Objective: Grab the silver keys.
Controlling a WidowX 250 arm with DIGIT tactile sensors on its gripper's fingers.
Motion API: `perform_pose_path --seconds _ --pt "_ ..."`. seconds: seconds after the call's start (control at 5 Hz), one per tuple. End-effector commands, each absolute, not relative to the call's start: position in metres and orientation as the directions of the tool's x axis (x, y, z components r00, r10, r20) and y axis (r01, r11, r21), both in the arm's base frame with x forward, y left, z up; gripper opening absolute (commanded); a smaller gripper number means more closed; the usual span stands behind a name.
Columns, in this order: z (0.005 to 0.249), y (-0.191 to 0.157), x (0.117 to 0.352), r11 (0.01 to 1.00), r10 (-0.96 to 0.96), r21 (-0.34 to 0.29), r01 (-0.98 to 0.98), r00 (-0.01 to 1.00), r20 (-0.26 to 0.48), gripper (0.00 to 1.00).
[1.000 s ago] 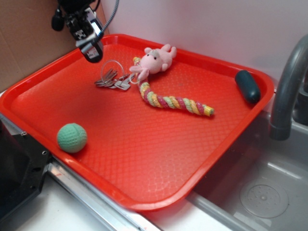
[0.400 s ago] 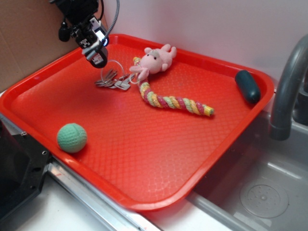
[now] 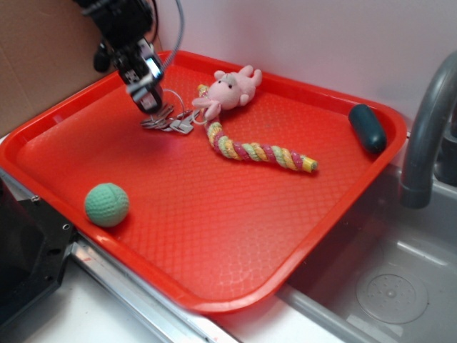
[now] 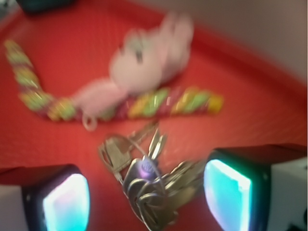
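Note:
The silver keys (image 3: pixel 170 121) lie flat on the red tray (image 3: pixel 214 236) at its far left, a small bunch on a thin wire ring, just left of the pink plush. My gripper (image 3: pixel 148 100) hangs directly over the left end of the bunch, close above it. In the wrist view the keys (image 4: pixel 151 185) lie between my two fingers (image 4: pixel 65 202), which stand wide apart on either side without touching them. The gripper (image 4: pixel 147 204) is open and empty.
A pink plush animal (image 3: pixel 232 89) with a striped rope tail (image 3: pixel 260 152) lies right of the keys. A green knitted ball (image 3: pixel 107 204) sits at the tray's near left. A dark teal object (image 3: pixel 368 127) lies at the far right corner. A grey faucet (image 3: pixel 428 128) and sink are at right.
My gripper has moved down and slightly right, from higher above the keys to just over them. The keys and other objects have not moved.

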State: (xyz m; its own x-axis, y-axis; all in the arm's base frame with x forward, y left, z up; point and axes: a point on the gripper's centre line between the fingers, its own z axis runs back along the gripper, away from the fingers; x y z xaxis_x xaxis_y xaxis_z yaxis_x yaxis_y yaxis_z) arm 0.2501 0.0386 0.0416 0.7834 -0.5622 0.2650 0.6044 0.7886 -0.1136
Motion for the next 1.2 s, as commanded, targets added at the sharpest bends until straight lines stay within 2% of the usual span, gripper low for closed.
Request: perform_pose_path --seconds 0.0,0.2,0.6,0.8,1.0 --pt "0.039 0.017 0.266 0.742 -0.644 -0.078 0.666 0.740 0.193 1.00" --pt "0.042 0.020 0.265 0.755 -0.626 -0.073 0.652 0.749 0.219 0.00" --pt "0.050 0.026 0.261 0.769 -0.601 -0.082 0.634 0.761 0.244 0.00" --pt "0.063 0.032 0.254 0.794 -0.566 -0.087 0.602 0.784 0.253 0.00" --pt "0.104 0.036 0.236 0.875 -0.430 -0.118 0.469 0.866 0.254 0.00"
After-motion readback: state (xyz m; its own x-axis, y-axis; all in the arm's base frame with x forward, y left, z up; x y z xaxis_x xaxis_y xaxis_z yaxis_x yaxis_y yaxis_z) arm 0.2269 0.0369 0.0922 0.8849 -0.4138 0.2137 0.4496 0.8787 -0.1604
